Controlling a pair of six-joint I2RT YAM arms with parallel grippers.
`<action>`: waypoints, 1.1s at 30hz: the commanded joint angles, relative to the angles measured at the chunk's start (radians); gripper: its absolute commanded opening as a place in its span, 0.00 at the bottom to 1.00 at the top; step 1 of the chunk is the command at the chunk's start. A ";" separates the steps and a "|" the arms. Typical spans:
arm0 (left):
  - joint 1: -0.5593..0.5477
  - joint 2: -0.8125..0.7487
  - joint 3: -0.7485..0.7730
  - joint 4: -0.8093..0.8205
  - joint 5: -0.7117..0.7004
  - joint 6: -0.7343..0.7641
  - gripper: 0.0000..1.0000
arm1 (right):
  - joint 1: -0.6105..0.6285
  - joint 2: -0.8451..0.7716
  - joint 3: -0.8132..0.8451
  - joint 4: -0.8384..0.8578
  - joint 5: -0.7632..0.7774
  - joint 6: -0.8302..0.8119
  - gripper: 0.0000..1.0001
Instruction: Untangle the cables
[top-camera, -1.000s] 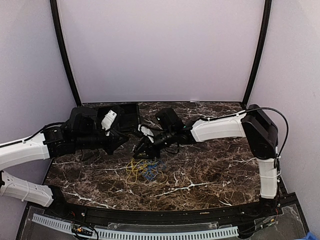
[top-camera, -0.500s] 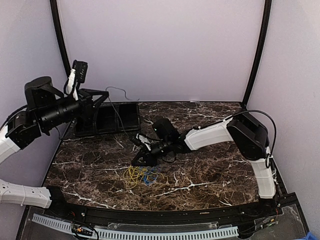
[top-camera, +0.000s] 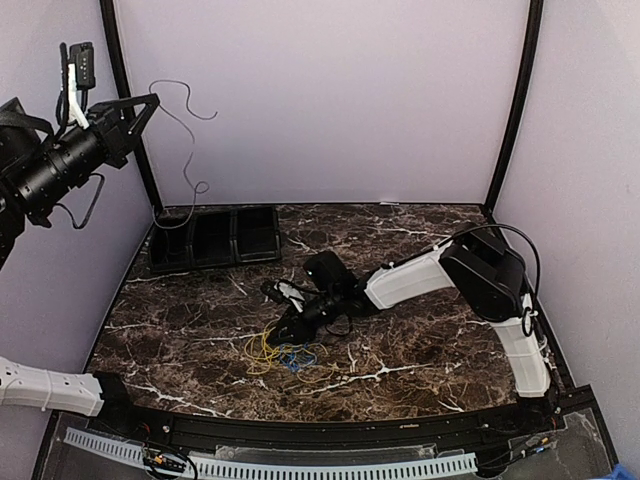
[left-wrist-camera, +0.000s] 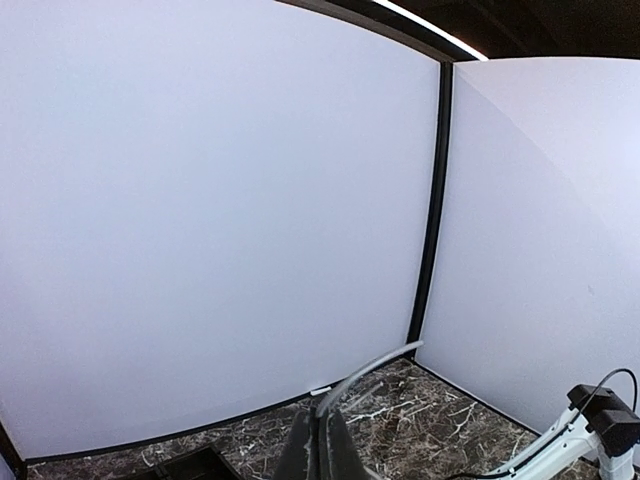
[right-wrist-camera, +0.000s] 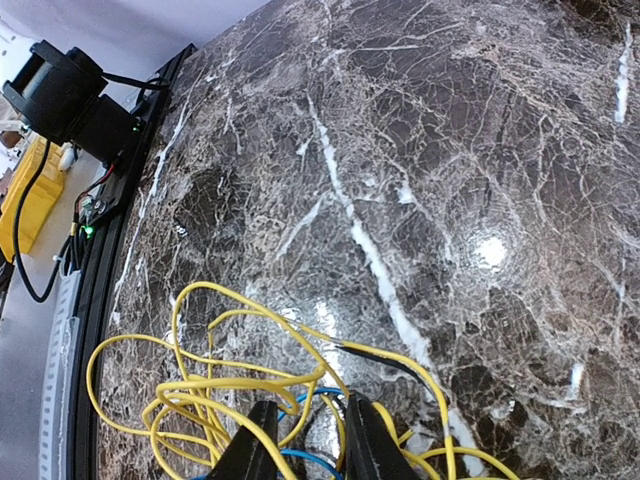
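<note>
The yellow cable (top-camera: 262, 345) and the blue cable (top-camera: 296, 358) lie tangled in one loose bundle on the marble table, near the front centre. My right gripper (top-camera: 287, 328) is down at the bundle's far edge. In the right wrist view it (right-wrist-camera: 310, 405) is open, with loops of yellow cable (right-wrist-camera: 200, 385) and blue cable (right-wrist-camera: 318, 391) between its fingers. My left gripper (top-camera: 153, 99) is high at the upper left, shut on a thin grey cable (top-camera: 190, 150) that hangs down towards the tray. In the left wrist view it (left-wrist-camera: 325, 425) pinches this cable (left-wrist-camera: 370, 370).
A black three-compartment tray (top-camera: 233, 238) sits at the table's back left. Black frame posts (top-camera: 130, 110) stand at the back corners. The right arm (top-camera: 420, 270) stretches low across the table's middle. The table's near rail and an arm base (right-wrist-camera: 70, 95) show in the right wrist view.
My left arm has risen high and to the left, lifting the grey cable off the table. My right gripper has moved forward and down onto the yellow and blue bundle.
</note>
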 joint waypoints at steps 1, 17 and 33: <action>-0.003 0.023 0.071 -0.045 -0.109 0.008 0.00 | 0.009 -0.010 0.013 -0.033 0.034 -0.026 0.27; -0.002 0.059 -0.030 -0.057 -0.357 0.000 0.00 | -0.050 -0.383 0.134 -0.574 -0.158 -0.415 0.77; 0.286 0.194 -0.021 -0.117 -0.186 -0.003 0.00 | -0.539 -0.803 -0.437 -0.481 -0.084 -0.456 0.77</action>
